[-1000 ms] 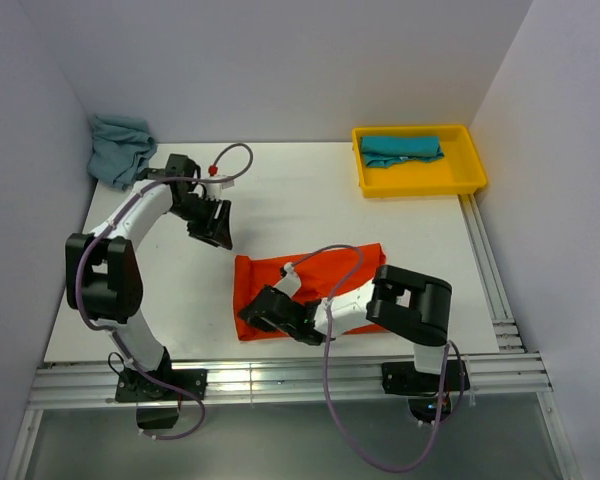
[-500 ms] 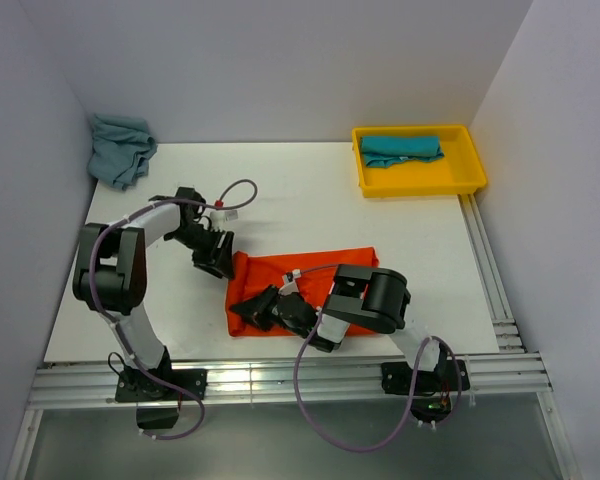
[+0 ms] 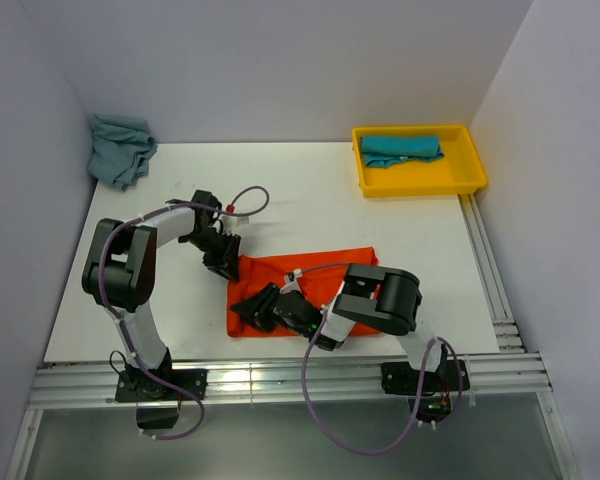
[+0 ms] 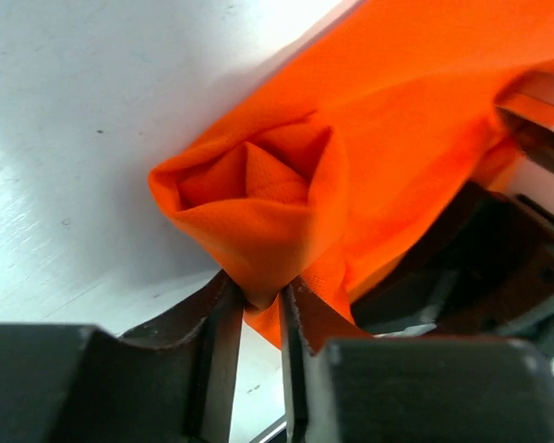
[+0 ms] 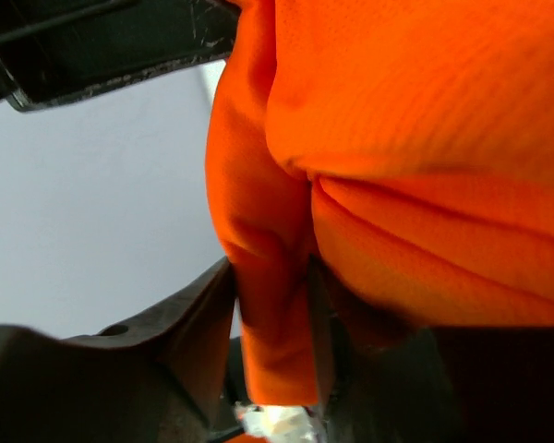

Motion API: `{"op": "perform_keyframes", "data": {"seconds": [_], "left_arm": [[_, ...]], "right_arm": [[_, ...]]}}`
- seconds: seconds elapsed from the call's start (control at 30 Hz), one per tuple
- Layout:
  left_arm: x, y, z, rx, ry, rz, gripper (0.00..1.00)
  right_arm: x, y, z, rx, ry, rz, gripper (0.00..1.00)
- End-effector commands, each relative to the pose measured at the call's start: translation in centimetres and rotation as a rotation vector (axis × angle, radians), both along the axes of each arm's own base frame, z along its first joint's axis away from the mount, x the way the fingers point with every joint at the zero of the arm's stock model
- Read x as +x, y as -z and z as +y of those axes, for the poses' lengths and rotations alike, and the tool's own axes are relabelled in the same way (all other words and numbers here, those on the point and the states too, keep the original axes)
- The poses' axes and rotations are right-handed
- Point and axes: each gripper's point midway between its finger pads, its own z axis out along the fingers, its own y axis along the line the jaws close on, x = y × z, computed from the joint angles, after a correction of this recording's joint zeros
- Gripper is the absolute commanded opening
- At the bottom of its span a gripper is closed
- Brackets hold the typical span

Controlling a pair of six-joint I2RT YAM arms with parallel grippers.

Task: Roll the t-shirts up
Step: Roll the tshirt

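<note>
An orange-red t-shirt point(image 3: 325, 278) lies folded into a band on the white table near the front. My left gripper point(image 3: 226, 264) is shut on the shirt's upper left corner; the left wrist view shows the cloth point(image 4: 286, 185) bunched into a cone between the fingers point(image 4: 223, 314). My right gripper point(image 3: 250, 312) is partly open at the shirt's lower left edge; the right wrist view shows a fold of orange cloth point(image 5: 277, 314) between its fingers point(image 5: 203, 323). A teal shirt point(image 3: 401, 149) lies folded in the yellow tray. A grey-blue shirt point(image 3: 120, 148) lies crumpled at the back left.
The yellow tray point(image 3: 468, 170) stands at the back right corner. White walls close in the table on three sides. A metal rail point(image 3: 280, 380) runs along the front edge by the arm bases.
My left gripper has come down and right from the back left to the shirt's upper left corner and shut on it. My right gripper has shifted left along the lower edge, bunching the cloth.
</note>
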Motion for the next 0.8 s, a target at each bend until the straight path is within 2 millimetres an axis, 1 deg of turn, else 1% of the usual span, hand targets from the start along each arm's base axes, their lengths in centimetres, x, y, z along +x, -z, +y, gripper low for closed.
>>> {"op": "perform_keyframes", "data": {"seconds": [0.0,0.1,0.13,0.2,0.23,0.3,0.4,0.43,0.47,0.53,0.63,0.67,0.73,0.77], "left_arm": [[1.1,0.5,0.9,0.100,-0.027,-0.060,0.25],[1.1,0.5,1.4,0.145,-0.029,-0.079,0.24],[1.2,0.3,1.5,0.151,-0.030,-0.088,0.24],[1.2,0.3,1.6,0.164,-0.029,-0.093,0.24],[1.2,0.2,1.6,0.168,-0.028,-0.096,0.24],[1.1,0.2,1.6,0.177,-0.025,-0.096,0.23],[1.1,0.2,1.5,0.183,-0.019,-0.095,0.23],[1.0,0.3,1.5,0.188,-0.018,-0.095,0.23],[1.1,0.2,1.4,0.190,-0.017,-0.096,0.23],[1.2,0.2,1.4,0.199,-0.013,-0.100,0.22],[1.2,0.1,1.4,0.208,-0.010,-0.101,0.22],[1.3,0.0,1.3,0.210,-0.007,-0.104,0.22],[1.4,-0.1,1.3,0.214,-0.004,-0.111,0.23],[1.4,-0.2,1.3,0.222,-0.005,-0.110,0.23]], "right_arm": [[-0.7,0.5,-0.7,-0.172,-0.010,0.010,0.45],[-1.2,0.7,-1.0,-0.326,-0.022,0.000,0.45],[-1.1,0.7,-1.1,-0.368,-0.014,-0.018,0.45],[-1.6,0.1,-1.0,-0.432,-0.030,-0.034,0.45],[-1.4,-0.1,-1.1,-0.450,-0.012,-0.047,0.45],[-2.2,-0.5,-0.9,-0.473,-0.024,-0.058,0.45],[-2.9,-0.2,-0.5,-0.491,-0.039,-0.053,0.44],[-3.2,-0.2,-0.5,-0.499,-0.042,-0.049,0.41],[-3.3,0.1,-0.5,-0.514,-0.043,-0.044,0.36],[-4.0,0.8,-0.5,-0.547,-0.054,-0.034,0.28],[-5.2,1.6,-0.4,-0.589,-0.077,-0.020,0.22],[-5.4,1.9,-0.6,-0.614,-0.082,-0.016,0.23],[-5.9,2.2,-0.8,-0.653,-0.092,-0.017,0.35],[-5.8,1.5,-0.5,-0.655,-0.088,-0.024,0.41]]}}
